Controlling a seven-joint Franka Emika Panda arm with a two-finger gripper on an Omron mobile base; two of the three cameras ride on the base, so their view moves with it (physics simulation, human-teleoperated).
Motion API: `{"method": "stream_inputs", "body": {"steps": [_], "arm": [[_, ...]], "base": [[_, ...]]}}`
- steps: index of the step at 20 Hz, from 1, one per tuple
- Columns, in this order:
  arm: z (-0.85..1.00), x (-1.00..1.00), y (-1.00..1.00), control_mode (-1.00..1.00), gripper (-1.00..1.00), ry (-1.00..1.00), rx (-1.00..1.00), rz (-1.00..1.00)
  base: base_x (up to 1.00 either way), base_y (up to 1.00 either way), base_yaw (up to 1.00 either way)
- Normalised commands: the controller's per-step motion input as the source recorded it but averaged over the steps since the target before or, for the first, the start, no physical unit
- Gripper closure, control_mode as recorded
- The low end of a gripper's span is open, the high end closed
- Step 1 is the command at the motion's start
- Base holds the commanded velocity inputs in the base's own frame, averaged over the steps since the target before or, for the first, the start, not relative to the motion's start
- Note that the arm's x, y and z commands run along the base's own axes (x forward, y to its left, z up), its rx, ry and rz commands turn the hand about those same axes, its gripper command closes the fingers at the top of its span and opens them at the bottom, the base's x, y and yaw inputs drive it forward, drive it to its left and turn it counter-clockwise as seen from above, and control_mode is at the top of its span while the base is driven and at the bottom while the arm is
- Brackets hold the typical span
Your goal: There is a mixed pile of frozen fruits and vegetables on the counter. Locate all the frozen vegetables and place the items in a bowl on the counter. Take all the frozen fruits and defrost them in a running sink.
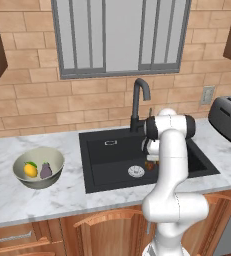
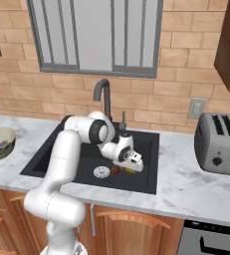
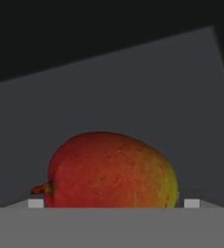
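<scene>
Our gripper (image 2: 130,168) hangs released low in the sink (image 2: 47,154), jaws spread around the red-yellow-green fruit (image 3: 111,170), beside the drain (image 2: 101,172).

The arm (image 1: 169,170) is showing as a chain of smooth, glossy white segments, rounded like thick tubes and swelling into bulbous housings at each bend. Dark grey to black bands are ringing the joints; 1 such collar is capping the upper elbow (image 2: 93,130) as a flat dark disc. The lowest housing is widening into a fat white barrel above a narrower white column. The hand (image 2: 128,155) is appearing as a blocky white body with small dark details on its face, a short dark part beneath it. In the hand view, 2 small pale square tips of the fingers (image 3: 35,203) are poking up.
</scene>
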Motion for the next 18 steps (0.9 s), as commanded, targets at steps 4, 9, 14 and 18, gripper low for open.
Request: {"method": "stream_inputs", "body": {"steps": [4, 9, 14, 18], "arm": [[-0.29, 0.00, 0.09, -1.00, -1.00, 0.08, 0.01, 0.00], [0.03, -0.01, 0.01, -1.00, -1.00, 0.00, 0.00, 0.00], [0.38, -0.29, 0.00, -1.00, -1.00, -0.01, 0.00, 0.00], [0.53, -0.49, 0.00, -1.00, -1.00, -0.04, 0.02, 0.00]], "base": [[0.00, 0.00, 0.00], [0.00, 0.00, 0.00], [0.00, 0.00, 0.00], [0.00, 0.00, 0.00]]}}
